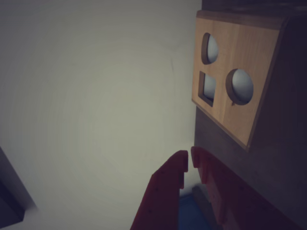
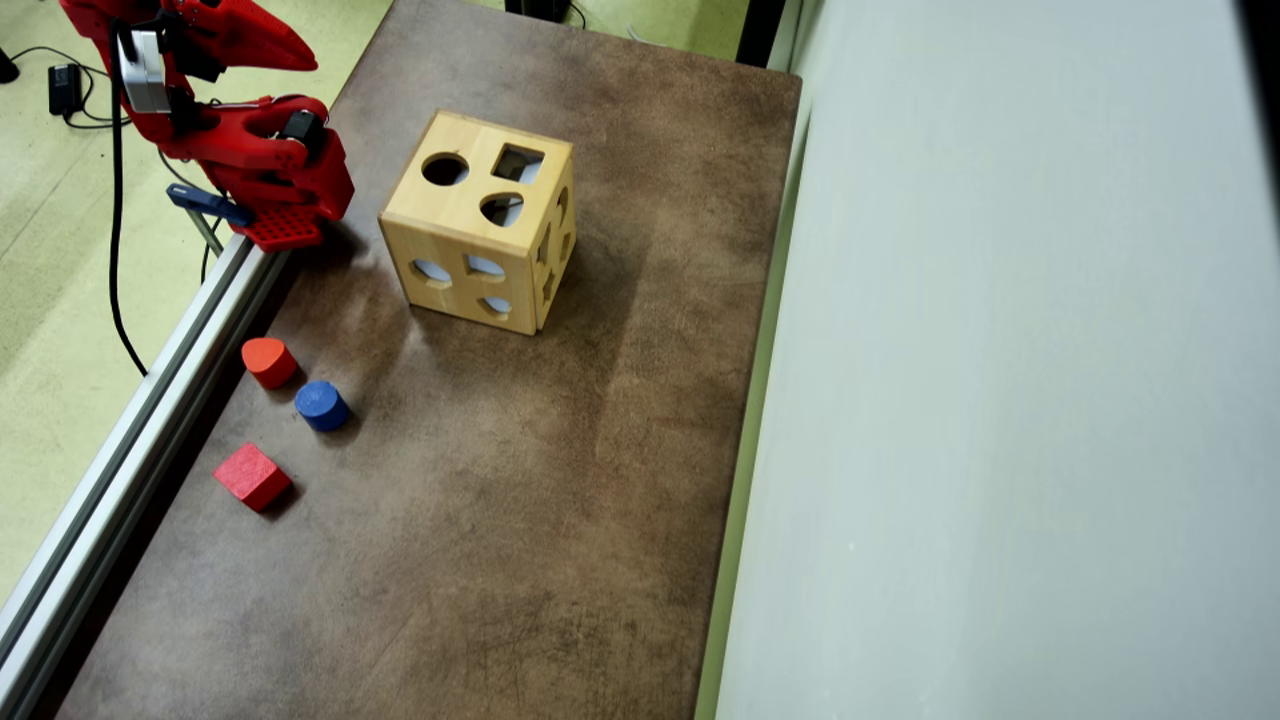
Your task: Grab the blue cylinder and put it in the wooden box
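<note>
**Inspection: blue cylinder not yet collected; arm parked at table corner**

The blue cylinder [image 2: 322, 405] stands on one flat end on the brown table [image 2: 560, 520], near the table's left edge in the overhead view. Nothing grips or touches it. A red rounded block [image 2: 269, 361] sits just beside it toward the upper left, and a red cube [image 2: 251, 476] lies near it toward the lower left; all three are apart from one another.

The wooden box [image 2: 478, 236] stands well apart from the cylinder, further up the table, with its round, square and rounded cut-outs facing up. No block is seen inside it, though the interior is mostly hidden.

Status, as judged: no step is complete. Approach, grasp, lift, carry and drop through the round hole all remain.

The gripper [image 1: 188, 160] appears in the wrist view with its red fingertips nearly touching, only a thin gap between them, and nothing held: clenched and empty. That view shows the top face of the box [image 1: 230, 81] close on the right; the cylinder is absent from it. In the overhead view the arm [image 2: 250, 150] is folded at the upper-left corner, beside the box and well apart from the cylinder, which lies further down the left edge.
</note>
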Tool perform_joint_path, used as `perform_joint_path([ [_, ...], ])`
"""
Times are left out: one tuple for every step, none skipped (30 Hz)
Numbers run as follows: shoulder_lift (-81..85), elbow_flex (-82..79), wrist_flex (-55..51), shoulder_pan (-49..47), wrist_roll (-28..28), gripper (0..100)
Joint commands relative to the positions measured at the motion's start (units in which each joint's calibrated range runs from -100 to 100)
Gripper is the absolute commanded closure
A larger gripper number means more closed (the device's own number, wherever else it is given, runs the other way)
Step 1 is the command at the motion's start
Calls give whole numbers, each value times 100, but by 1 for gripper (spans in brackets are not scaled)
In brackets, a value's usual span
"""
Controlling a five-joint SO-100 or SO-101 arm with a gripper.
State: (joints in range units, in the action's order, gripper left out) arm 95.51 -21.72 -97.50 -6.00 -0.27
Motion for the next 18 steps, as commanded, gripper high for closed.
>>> perform_joint_path([
  [-9,61,-25,-24,-39,98],
  [-9,61,-25,-24,-39,98],
  [-9,61,-25,-24,-39,98],
  [-9,61,-25,-31,-39,98],
  [-9,25,-25,-31,-39,98],
  [-9,7,-25,-31,-39,98],
  [-1,-11,-17,-39,-39,98],
  [-1,-11,-17,-46,-39,98],
  [-9,-11,-17,-46,-39,98],
  [-77,-2,-17,-39,-39,98],
  [-120,16,-17,-2,-44,98],
  [-196,52,-17,21,-44,98],
  [-298,61,-17,28,-44,98],
  [-426,70,-17,43,-44,98],
  [-561,70,-17,43,-44,98],
  [-714,70,-17,43,-44,98],
  [-859,70,-9,50,-44,98],
  [-995,70,-9,50,-44,98],
])
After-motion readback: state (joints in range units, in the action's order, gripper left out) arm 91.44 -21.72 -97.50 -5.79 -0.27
